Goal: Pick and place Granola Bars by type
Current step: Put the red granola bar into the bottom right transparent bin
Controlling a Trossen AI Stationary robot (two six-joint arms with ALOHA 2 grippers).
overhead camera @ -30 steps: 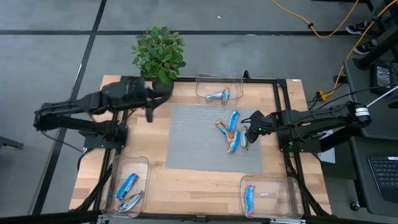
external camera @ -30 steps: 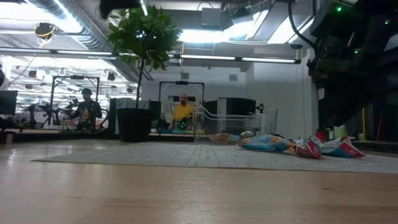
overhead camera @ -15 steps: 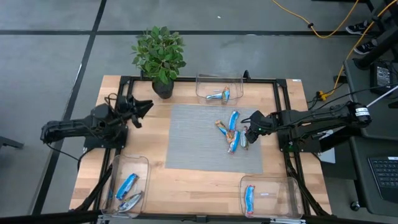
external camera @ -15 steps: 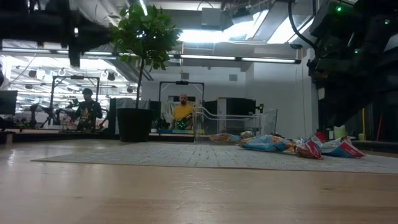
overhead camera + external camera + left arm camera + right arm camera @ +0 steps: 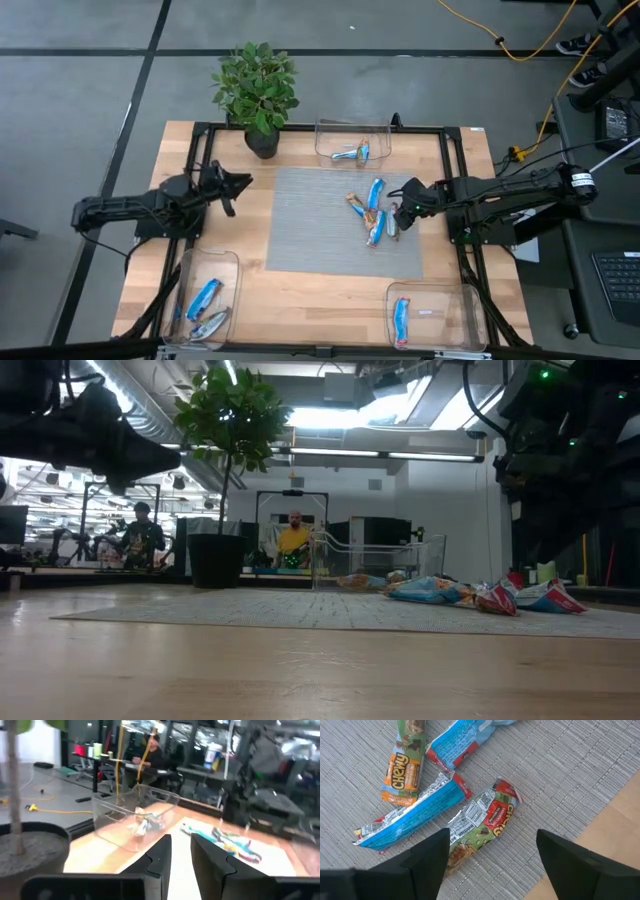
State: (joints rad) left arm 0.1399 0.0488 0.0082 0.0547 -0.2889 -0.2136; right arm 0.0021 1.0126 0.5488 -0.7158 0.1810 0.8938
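Note:
Several granola bars lie flat in a loose pile [image 5: 375, 210] on the grey mat; they also show in the low view [image 5: 500, 597]. The right wrist view shows an orange bar [image 5: 402, 767], two blue bars [image 5: 410, 812] and a green-and-red bar [image 5: 480, 822]. My right gripper [image 5: 405, 205] [image 5: 492, 837] hovers open over the pile's right side, its fingers standing either side of the green-and-red bar without touching it. My left gripper [image 5: 238, 183] [image 5: 181, 847] hangs in the air over the table's left part and holds nothing; only a narrow gap shows between its fingers.
A clear bin at the far edge [image 5: 352, 128] holds two bars. The near-left bin [image 5: 232, 262] holds a blue and a silver bar, and the near-right bin [image 5: 450, 292] holds one bar. A potted plant [image 5: 257, 90] stands at the far left corner. People show in the room beyond.
My left arm has drawn back from beside the plant at the far edge toward the table's left and near side, and has come down lower. My right gripper and the bars have kept still.

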